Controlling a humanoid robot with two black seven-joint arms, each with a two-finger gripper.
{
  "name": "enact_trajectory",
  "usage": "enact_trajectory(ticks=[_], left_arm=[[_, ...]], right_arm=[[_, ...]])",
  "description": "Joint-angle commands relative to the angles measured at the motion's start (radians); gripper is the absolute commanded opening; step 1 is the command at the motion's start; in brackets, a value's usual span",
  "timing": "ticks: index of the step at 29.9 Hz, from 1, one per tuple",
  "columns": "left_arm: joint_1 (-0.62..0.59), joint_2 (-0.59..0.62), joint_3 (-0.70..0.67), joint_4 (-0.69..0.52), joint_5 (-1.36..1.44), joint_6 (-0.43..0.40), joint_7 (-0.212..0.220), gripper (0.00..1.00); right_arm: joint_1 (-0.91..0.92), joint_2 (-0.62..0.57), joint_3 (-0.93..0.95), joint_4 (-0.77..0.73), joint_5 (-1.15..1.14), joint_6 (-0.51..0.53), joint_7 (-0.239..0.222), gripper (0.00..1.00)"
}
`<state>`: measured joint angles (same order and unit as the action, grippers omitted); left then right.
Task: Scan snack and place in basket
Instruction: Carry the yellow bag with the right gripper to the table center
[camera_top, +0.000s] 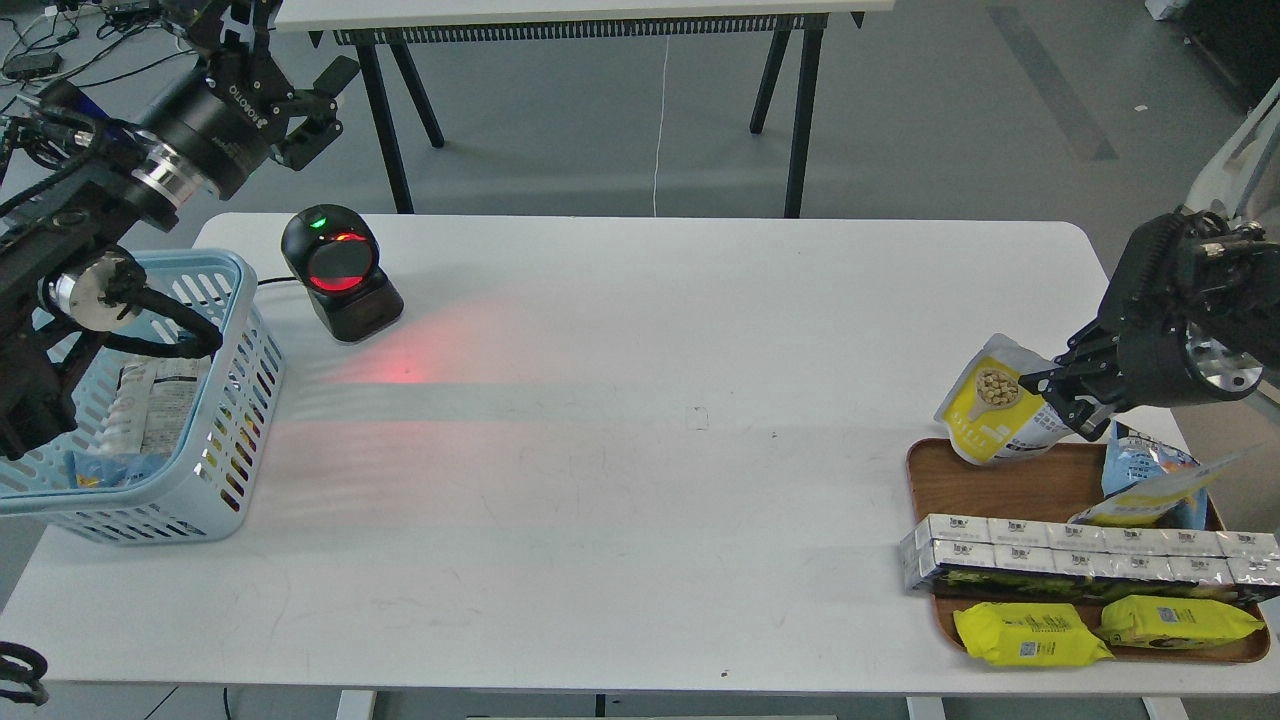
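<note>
The snack (995, 405), a small pouch with a white top, yellow lower part and a picture of round nuts, hangs in the air just above the far left corner of the brown tray. My right gripper (1058, 393) is shut on its right edge and holds it up. The light blue basket (215, 400) stands at the table's left edge with packets inside. My left gripper (318, 100) is raised beyond the table's far left corner, above the basket and scanner; its fingers are spread and empty.
A black barcode scanner (341, 272) with a red window stands near the basket and casts red light on the table. The brown wooden tray (960, 475) at the right holds a blue pouch, a yellow-and-silver pouch, a row of silver cartons (1080, 555) and two yellow packs (1030, 633).
</note>
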<state>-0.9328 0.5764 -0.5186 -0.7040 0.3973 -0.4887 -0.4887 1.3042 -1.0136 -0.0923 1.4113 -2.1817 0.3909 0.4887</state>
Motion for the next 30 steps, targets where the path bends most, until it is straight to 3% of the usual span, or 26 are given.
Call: enact_trajectory(ticks=[1,10,18,30], left_arm=[[-0.001,0.0,0.0,0.0,0.0,0.0,0.0,1.0],[-0.006,0.003,0.0,0.006,0.0,0.0,0.0,1.0],[-0.009,0.002,-0.003,0.028,-0.002,0.0,0.0,1.0],[-0.003,0.011,-0.012,0.028,-0.003,0.0,0.0,1.0]], right_arm=[[0.03,0.061,0.042,0.005,0.0,0.008,0.0,0.0],[0.225,0.415,0.042,-0.041,0.0,0.091,0.0,0.0],[0.241,0.746,0.029,-0.184,0.0,0.091,0.0,0.0],[0.237,1.004,-0.017,-0.301,0.0,0.092,0.0,0.0]])
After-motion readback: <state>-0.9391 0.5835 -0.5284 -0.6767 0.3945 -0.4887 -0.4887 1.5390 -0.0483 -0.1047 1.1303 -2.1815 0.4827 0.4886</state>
